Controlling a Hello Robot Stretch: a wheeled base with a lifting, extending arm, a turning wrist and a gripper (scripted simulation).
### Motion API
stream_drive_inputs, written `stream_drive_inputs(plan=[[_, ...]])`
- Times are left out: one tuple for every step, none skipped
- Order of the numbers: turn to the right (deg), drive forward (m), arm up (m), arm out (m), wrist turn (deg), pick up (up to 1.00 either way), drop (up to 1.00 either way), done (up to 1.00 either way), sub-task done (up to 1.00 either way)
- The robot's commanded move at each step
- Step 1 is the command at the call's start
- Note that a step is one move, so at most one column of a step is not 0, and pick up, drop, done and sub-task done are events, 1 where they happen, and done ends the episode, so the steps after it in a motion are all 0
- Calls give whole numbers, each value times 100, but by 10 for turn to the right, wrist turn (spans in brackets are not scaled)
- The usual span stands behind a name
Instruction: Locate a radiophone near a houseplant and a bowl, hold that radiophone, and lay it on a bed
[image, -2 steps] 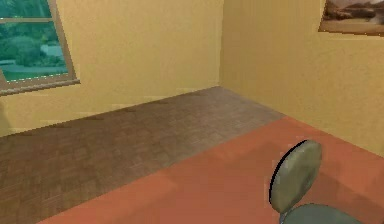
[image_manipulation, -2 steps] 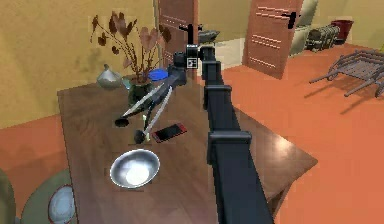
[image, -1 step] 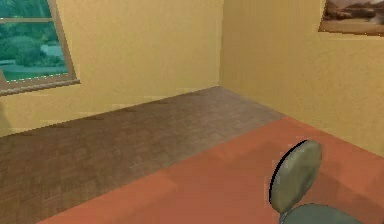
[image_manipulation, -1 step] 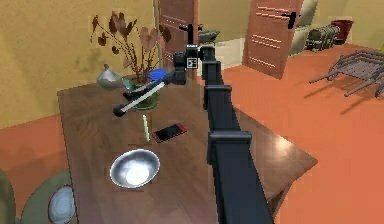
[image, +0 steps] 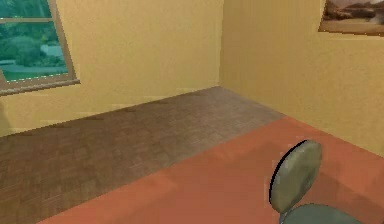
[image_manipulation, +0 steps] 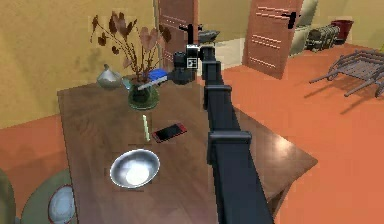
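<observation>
Phone (image_manipulation: 171, 131) mid-table (image_manipulation: 90, 118), between bowl (image_manipulation: 134, 168) at near edge and plant (image_manipulation: 133, 60) at far edge; gripper (image_manipulation: 148, 87) by plant, hold can't be told; risk: reaching back may topple plant.

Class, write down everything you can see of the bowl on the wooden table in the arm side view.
The bowl is round, wide and shallow, silvery grey with a pale sheen inside, so it looks like metal. It stands upright, mouth up, and looks empty. It rests on the dark brown wooden table, near the picture's lower edge. Only the tabletop touches it; a small flat red and black thing lies apart from it, farther up the table.
</observation>
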Motion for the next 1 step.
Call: stream_drive_inputs(plan=[[0, 0, -30, 0, 0, 0, 0, 0, 0]])
